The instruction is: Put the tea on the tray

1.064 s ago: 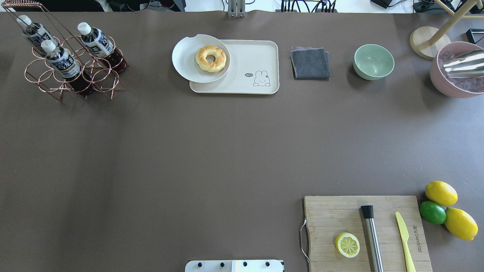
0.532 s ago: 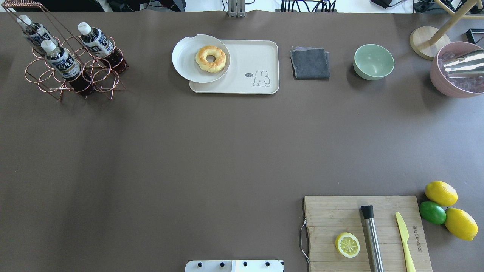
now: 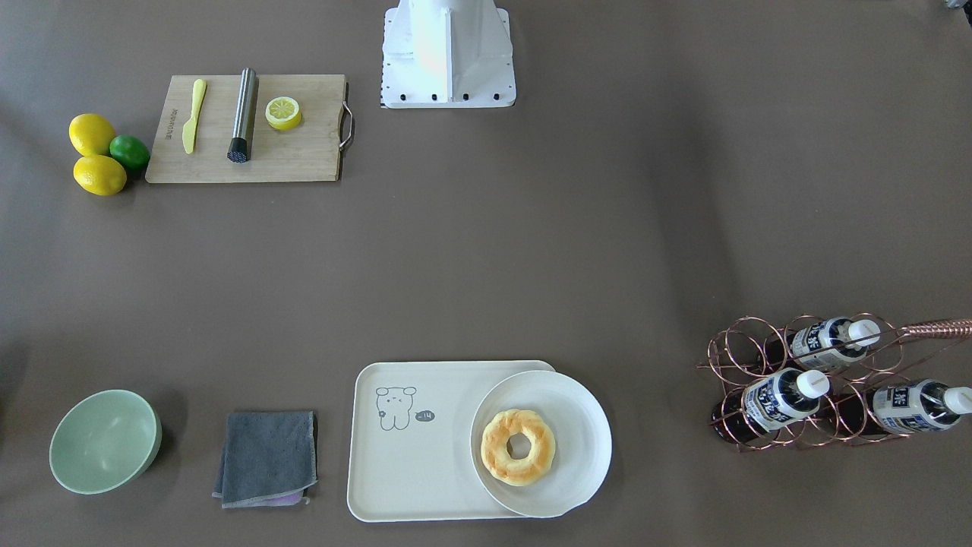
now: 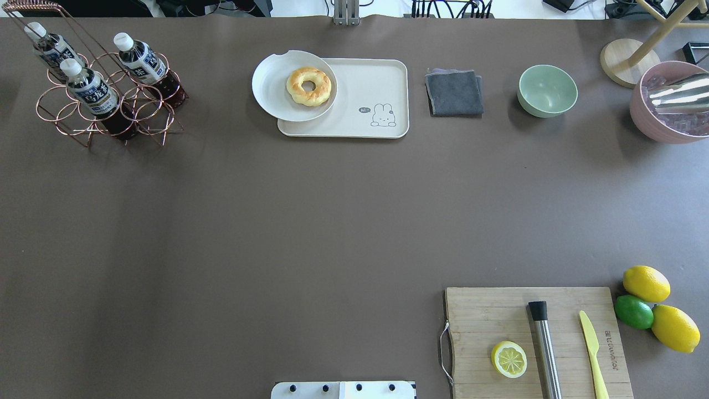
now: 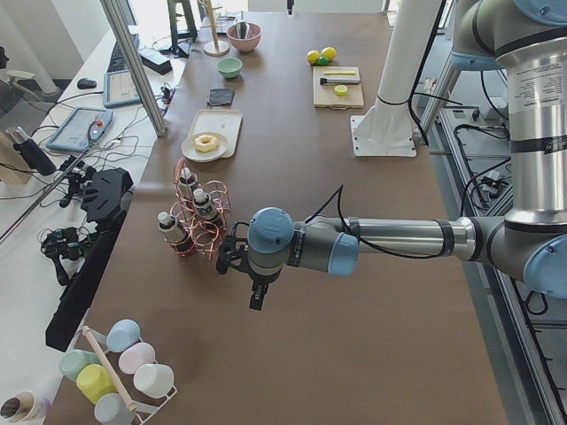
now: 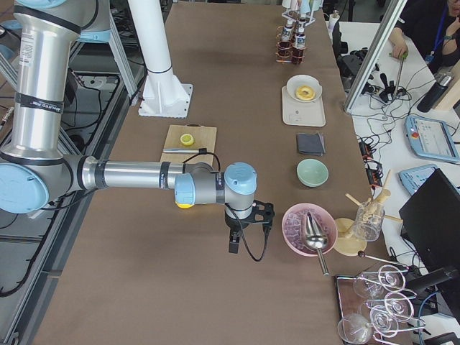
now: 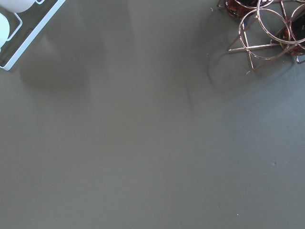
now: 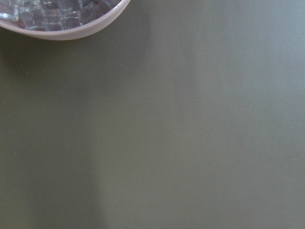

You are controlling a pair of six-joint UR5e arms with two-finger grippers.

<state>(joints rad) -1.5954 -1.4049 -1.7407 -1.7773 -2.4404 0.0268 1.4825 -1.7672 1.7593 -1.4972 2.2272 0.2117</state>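
Nothing has moved: tea (image 4: 88, 88) leans in rack (image 3: 938, 327) at ten o'clock; tray (image 4: 365, 83) at twelve keeps room. Left gripper (image 5: 244, 264), right gripper (image 6: 244, 215): both spread.

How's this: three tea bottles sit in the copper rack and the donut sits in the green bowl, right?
Not quite: the overhead view shows the donut on the round white plate, not in the green bowl. The tea bottles are in the copper rack.
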